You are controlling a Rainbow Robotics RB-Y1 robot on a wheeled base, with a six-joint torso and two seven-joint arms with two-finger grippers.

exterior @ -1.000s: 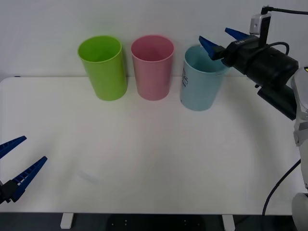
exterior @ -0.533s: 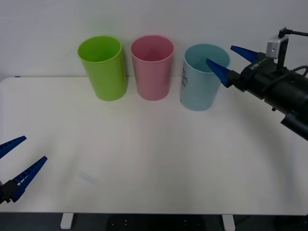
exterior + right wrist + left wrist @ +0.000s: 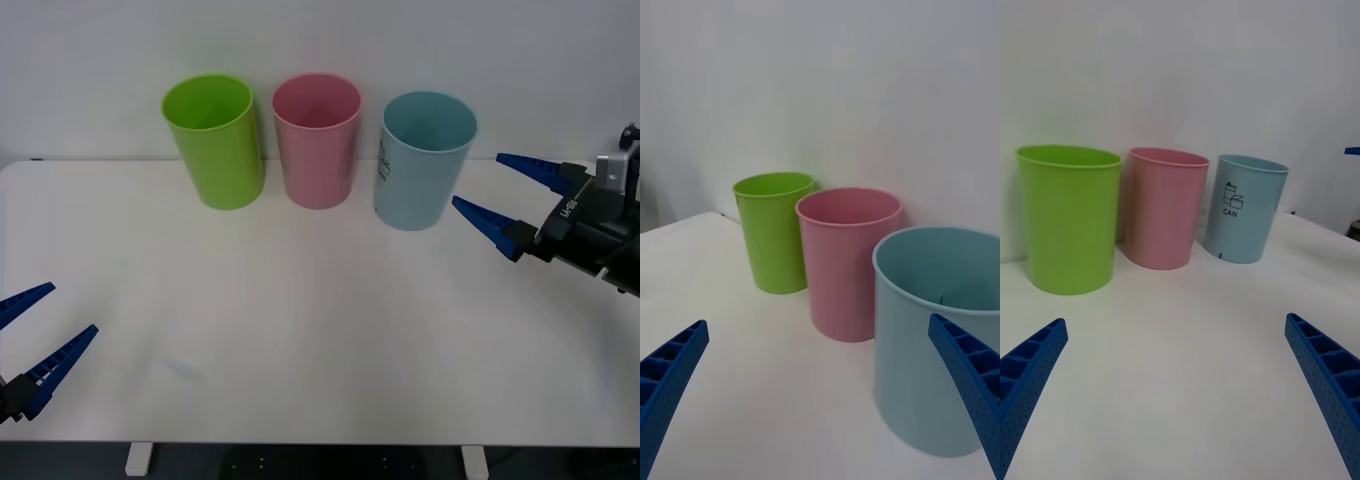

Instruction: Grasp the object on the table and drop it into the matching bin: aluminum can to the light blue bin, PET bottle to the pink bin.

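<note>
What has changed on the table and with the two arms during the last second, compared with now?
The right gripper, open and empty throughout, has moved away from above the rim of the light blue bin, down and toward the robot's right, and now hangs beside that bin over the table. Unchanged: the left gripper open at the near left edge, and the lime green bin, pink bin and light blue bin in their row.

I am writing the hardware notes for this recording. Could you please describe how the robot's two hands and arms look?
Both hands have two long, tapered, bright blue fingers with a ribbed, lattice-like side. The right hand sits on a black wrist housing with small white lettering and a grey camera block on top. The left hand joins a dark mount at the table's near edge.
</note>
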